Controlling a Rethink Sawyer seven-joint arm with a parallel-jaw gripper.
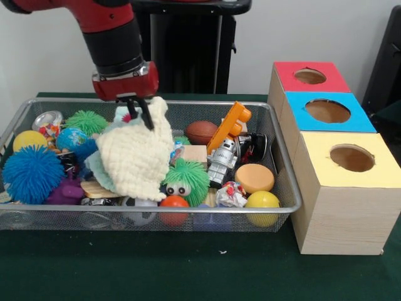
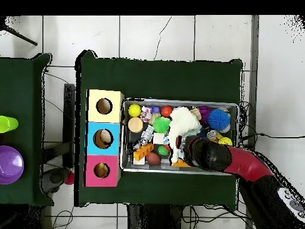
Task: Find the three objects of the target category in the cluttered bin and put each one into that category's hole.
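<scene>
From the front, the red and black arm point(image 1: 109, 31) comes down from the upper left of the frame. Its claw point(image 1: 138, 110) is pinching the top of a cream knitted cloth point(image 1: 135, 157). The cloth hangs from the claw, and its bottom droops onto the toys in the middle of the wire bin point(image 1: 285, 182).

The bin is packed. A fuzzy blue ball point(image 1: 31, 174) sits at the left edge, with a yellow ball point(image 1: 28, 139) behind it. A green fuzzy ball point(image 1: 86, 121) is at the back left. A green fuzzy toy with eyes point(image 1: 187, 177) sits just right of the cloth. A brown football point(image 1: 202, 132), an orange toy truck point(image 1: 229, 127) and a little silver robot toy point(image 1: 222, 161) fill the middle right. A tan disc point(image 1: 254, 177) and another yellow ball point(image 1: 262, 200) are in the lower right corner of the bin. There is almost no bare room between the toys.

Right of the bin stand three wooden boxes with round holes: a red top point(image 1: 311, 76) at the back, a blue top point(image 1: 329, 111) in the middle, and a yellow top point(image 1: 351, 158) in front. The yellow box touches the bin's right edge.

From above, the arm point(image 2: 238, 162) reaches in from the lower right. The cloth point(image 2: 183, 123) is a white lump in the middle of the bin point(image 2: 180, 102). The boxes line up along the bin's left side, yellow point(image 2: 104, 106) on top, blue point(image 2: 103, 139) next, red point(image 2: 101, 170) lowest. Green table point(image 2: 161, 77) lies open above and below the bin.
</scene>
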